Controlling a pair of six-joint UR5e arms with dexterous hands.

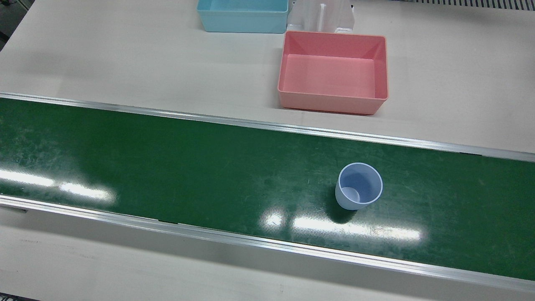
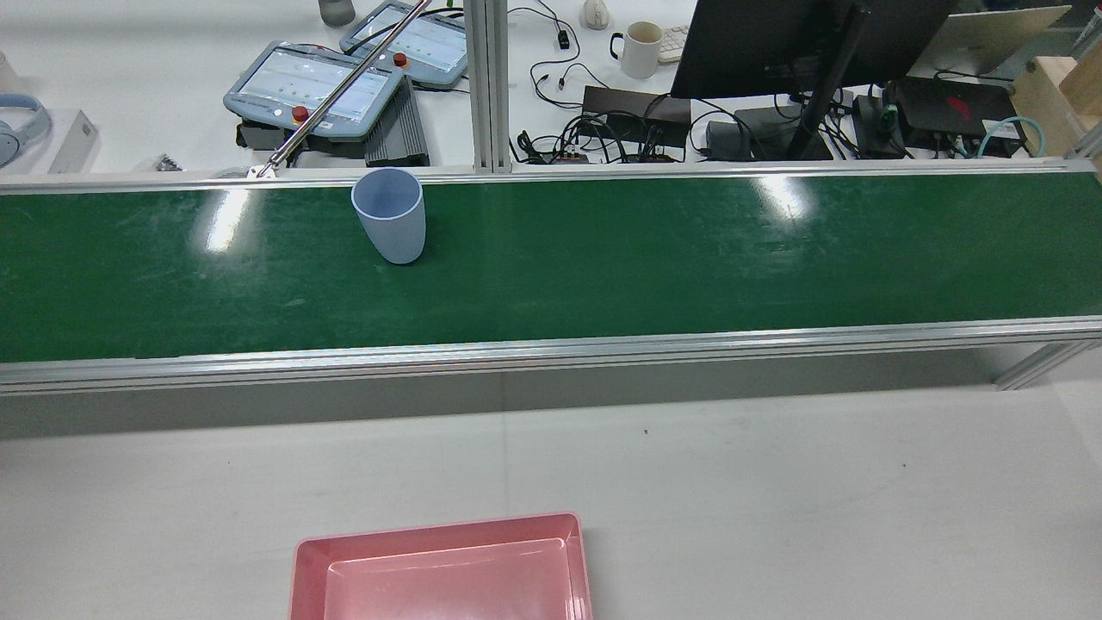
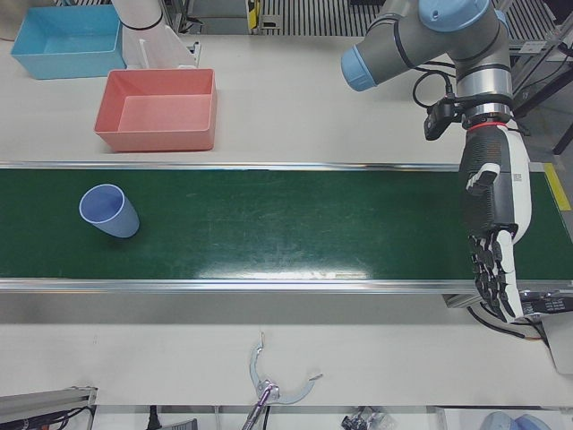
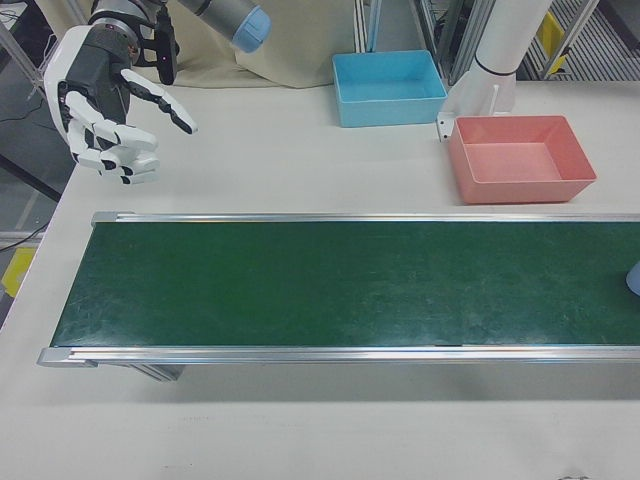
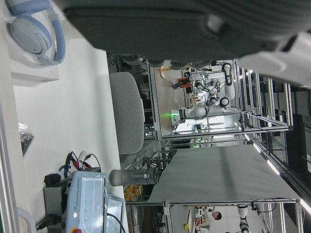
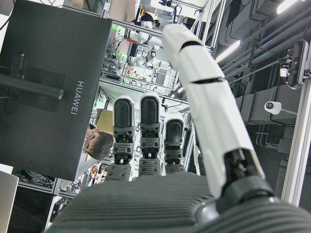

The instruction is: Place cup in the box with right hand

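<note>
Spreading its fingers [image 4: 150, 98] around nothing, the right hand [image 4: 105, 105] is hovering over the worktop [image 4: 250, 160] beyond the belt's far end, well apart from the cup [image 1: 358, 186]. That cup is standing upright on the green belt [image 1: 188, 167], mouth up, near the pink box [image 1: 333, 71]. Only the left-front view is showing the left hand [image 3: 492, 233], hanging with fingers extended, holding nothing.

A green conveyor belt [image 1: 209, 167] runs across the table. Beyond the belt's far rail stand two control tablets [image 2: 314, 86], a white mug [image 2: 641, 49] and a dark monitor [image 2: 775, 43]; a blue bin [image 1: 242, 16] sits on its other side.
</note>
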